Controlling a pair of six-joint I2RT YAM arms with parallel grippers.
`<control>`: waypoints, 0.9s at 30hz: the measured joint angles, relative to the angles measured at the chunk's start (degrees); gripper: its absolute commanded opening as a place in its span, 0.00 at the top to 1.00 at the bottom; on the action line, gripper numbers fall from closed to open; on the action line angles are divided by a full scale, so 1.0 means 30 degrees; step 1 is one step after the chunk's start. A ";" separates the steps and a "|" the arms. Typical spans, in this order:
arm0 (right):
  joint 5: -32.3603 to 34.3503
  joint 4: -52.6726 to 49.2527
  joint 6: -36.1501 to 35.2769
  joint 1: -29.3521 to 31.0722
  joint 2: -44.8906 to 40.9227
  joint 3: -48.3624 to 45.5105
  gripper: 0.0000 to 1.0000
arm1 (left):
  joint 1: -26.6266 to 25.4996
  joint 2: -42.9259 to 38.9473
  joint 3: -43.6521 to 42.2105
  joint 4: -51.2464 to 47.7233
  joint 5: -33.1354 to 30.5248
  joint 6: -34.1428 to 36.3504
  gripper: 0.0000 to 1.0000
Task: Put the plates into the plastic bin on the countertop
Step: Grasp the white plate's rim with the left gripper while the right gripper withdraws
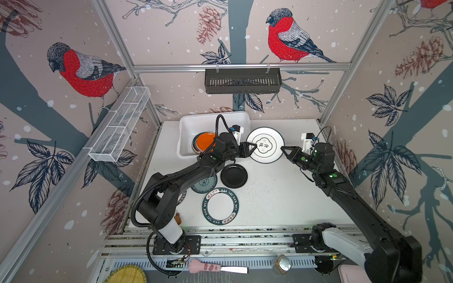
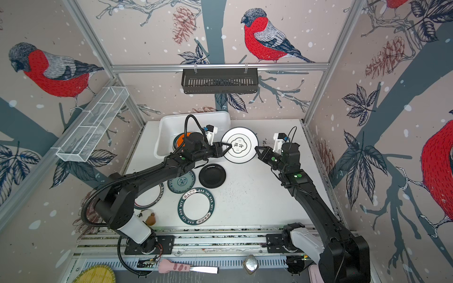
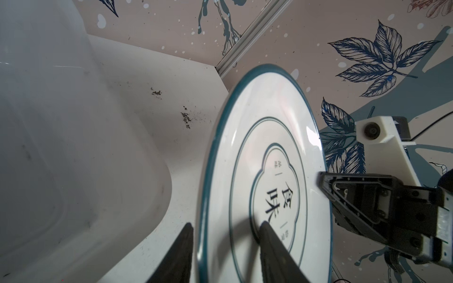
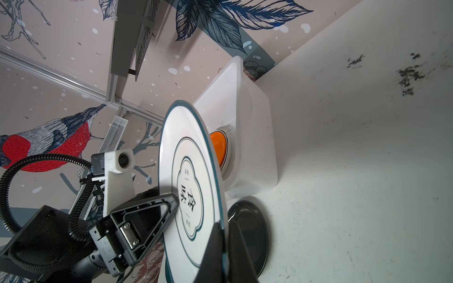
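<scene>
At 6 o'clock we see a lettered plate (image 1: 220, 206) on the worktop (image 1: 282, 196). Our right tool (image 1: 282, 148) clamps the white plate (image 1: 269, 136) at its 3 o'clock rim. Our left tool (image 1: 254, 146) straddles the 9 o'clock rim, jaws apart. At 11 o'clock the plastic bin (image 1: 196, 122) holds an orange plate (image 1: 204, 143).

At back L of desk (image 1: 282, 196) sat bin (image 1: 196, 125). In bin, toward its front, lay stacked plates (image 1: 204, 143). Just R of bin, above desk, hung raised plate (image 1: 269, 147), btwn L claw (image 1: 254, 146) at its L rim & R claw (image 1: 283, 149) at its R rim. Before it, mid plate (image 1: 234, 176) lay on desk; just L of that, side plate (image 1: 206, 182), partly under L arm. Before both lay front plate (image 1: 220, 206). Further L, far-L plate (image 2: 150, 197) lay mostly under L arm. On back rail above bin hung basket (image 1: 242, 80); rack (image 1: 120, 125) on L wall. Off desk, front L, lay mat (image 1: 126, 275).
</scene>
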 measured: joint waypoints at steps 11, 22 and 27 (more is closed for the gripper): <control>0.2033 -0.1603 -0.0605 0.0860 0.1275 0.0860 0.79 | 0.0095 0.0503 0.0415 0.2135 0.0219 -0.1836 1.00; 0.1588 -0.1712 -0.0772 0.1348 0.1151 0.1326 0.14 | 0.0058 0.0306 0.0831 0.0867 0.0211 -0.0379 1.00; 0.1523 -0.1217 -0.1195 0.1370 0.1100 0.1574 0.03 | 0.0204 0.0029 0.0867 -0.0342 -0.0284 0.0306 1.00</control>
